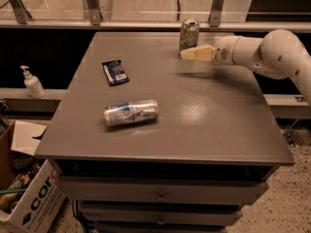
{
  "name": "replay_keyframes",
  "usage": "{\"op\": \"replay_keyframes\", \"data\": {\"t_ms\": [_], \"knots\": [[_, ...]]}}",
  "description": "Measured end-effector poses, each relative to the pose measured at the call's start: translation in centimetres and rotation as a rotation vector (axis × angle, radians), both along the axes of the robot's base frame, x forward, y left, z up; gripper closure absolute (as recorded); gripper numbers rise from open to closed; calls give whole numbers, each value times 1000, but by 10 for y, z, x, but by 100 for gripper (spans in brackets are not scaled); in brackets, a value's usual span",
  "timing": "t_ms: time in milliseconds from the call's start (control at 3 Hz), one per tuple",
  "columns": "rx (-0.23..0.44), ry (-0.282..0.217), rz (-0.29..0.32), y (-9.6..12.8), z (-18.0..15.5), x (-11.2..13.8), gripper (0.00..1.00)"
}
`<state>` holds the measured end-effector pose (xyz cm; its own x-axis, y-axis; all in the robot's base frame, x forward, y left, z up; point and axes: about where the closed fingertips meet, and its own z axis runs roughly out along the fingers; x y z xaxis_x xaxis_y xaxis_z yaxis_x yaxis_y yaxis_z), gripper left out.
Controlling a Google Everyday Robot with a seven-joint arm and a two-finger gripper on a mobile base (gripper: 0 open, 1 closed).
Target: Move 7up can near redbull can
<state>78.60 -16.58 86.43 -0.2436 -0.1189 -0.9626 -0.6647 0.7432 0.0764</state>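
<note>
The 7up can (189,34), pale green and white with a silver top, stands upright near the far edge of the grey table (209,115). The redbull can (130,112), slim, silver and blue, lies on its side in the front left part of the table. My gripper (187,55), with cream fingers on a white arm reaching in from the right, is right in front of the 7up can's base and far from the redbull can.
A flat dark blue packet (115,72) lies at the table's left. A white pump bottle (32,82) stands on a ledge at the left. A cardboard box (26,198) sits on the floor at the lower left. Drawers run below the table.
</note>
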Motion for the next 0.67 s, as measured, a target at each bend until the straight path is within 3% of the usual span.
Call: {"op": "replay_keyframes", "data": {"t_ms": [333, 667], "knots": [[-27, -75, 25, 14, 12, 24, 0], [-55, -111, 46, 29, 17, 46, 0]]}}
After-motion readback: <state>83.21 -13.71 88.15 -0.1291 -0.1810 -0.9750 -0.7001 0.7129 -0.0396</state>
